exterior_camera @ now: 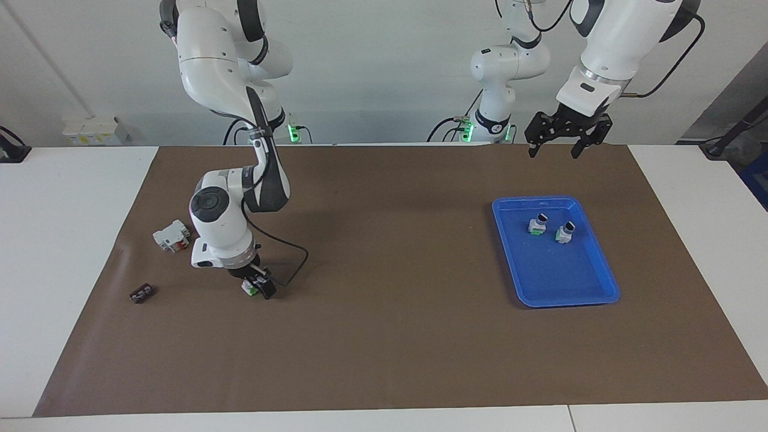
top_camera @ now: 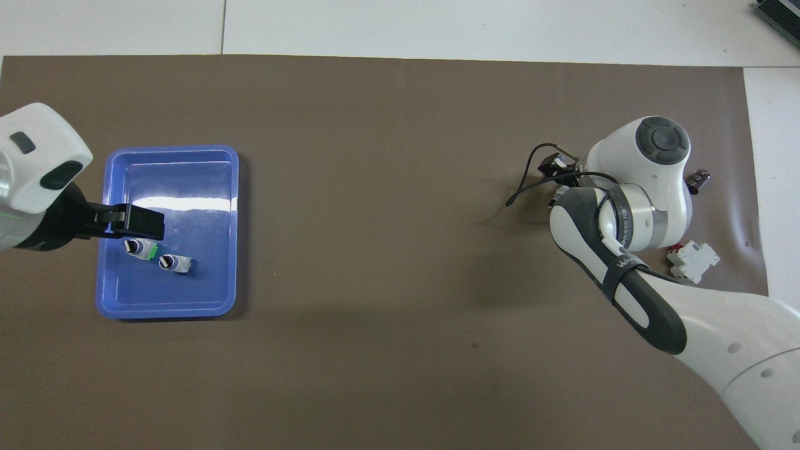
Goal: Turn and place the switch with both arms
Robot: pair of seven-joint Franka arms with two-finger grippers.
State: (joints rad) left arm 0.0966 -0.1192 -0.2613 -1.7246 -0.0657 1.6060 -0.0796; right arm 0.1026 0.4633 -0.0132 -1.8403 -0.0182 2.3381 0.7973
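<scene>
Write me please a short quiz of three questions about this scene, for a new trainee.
1. True or false: the blue tray holds two switches.
2. Which gripper is down at the mat on the switch? A) left B) right
3. The white block with red parts lies toward the ____ arm's end of the table.

Key: 1 true. 2 B: the right gripper is there; the left gripper waits raised and open. 3 right.
</scene>
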